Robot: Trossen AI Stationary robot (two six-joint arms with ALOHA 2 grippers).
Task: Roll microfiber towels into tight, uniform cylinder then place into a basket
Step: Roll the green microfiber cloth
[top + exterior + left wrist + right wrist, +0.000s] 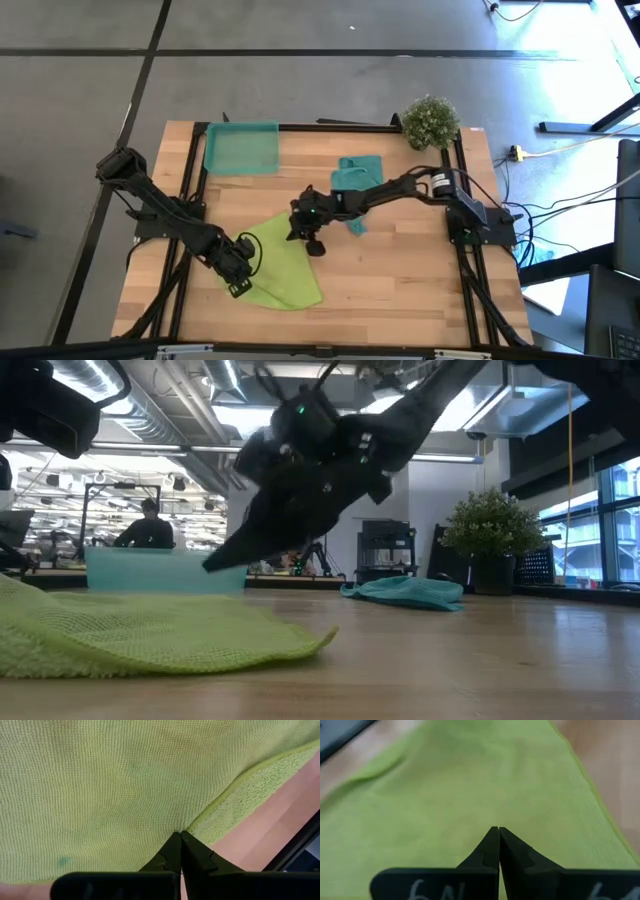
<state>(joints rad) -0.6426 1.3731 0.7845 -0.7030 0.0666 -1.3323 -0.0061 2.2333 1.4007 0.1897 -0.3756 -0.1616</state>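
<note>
The lime-green towel (pixel 285 265) lies spread on the wooden table (pixel 400 280), left of centre. Its left part rises off the wood in the low view (pixel 30 610). My left gripper (pixel 240 282) points steeply down at the towel's left edge and is shut on it (pixel 179 834). My right gripper (pixel 293 233) slants down over the towel's far corner, shut, its tips (pixel 210 565) just above the cloth (pixel 470 795). The teal towel (pixel 355 180) lies crumpled at the far centre. The basket (pixel 241 148) stands at the far left. My left gripper pinches the lime-green towel at its hemmed edge (pixel 200 822) with its fingertips, coming from above and pointing steeply down. Creases in the cloth run together at the tips. The edge beside them is turned over, and the rest of the towel lies on the table.
A potted plant (pixel 430 122) stands at the table's far right corner. A black frame (pixel 190 180) runs along the table's sides. Bare wood shows to the right of the green towel and along the near edge. A person sits in the room beyond (pixel 148 525).
</note>
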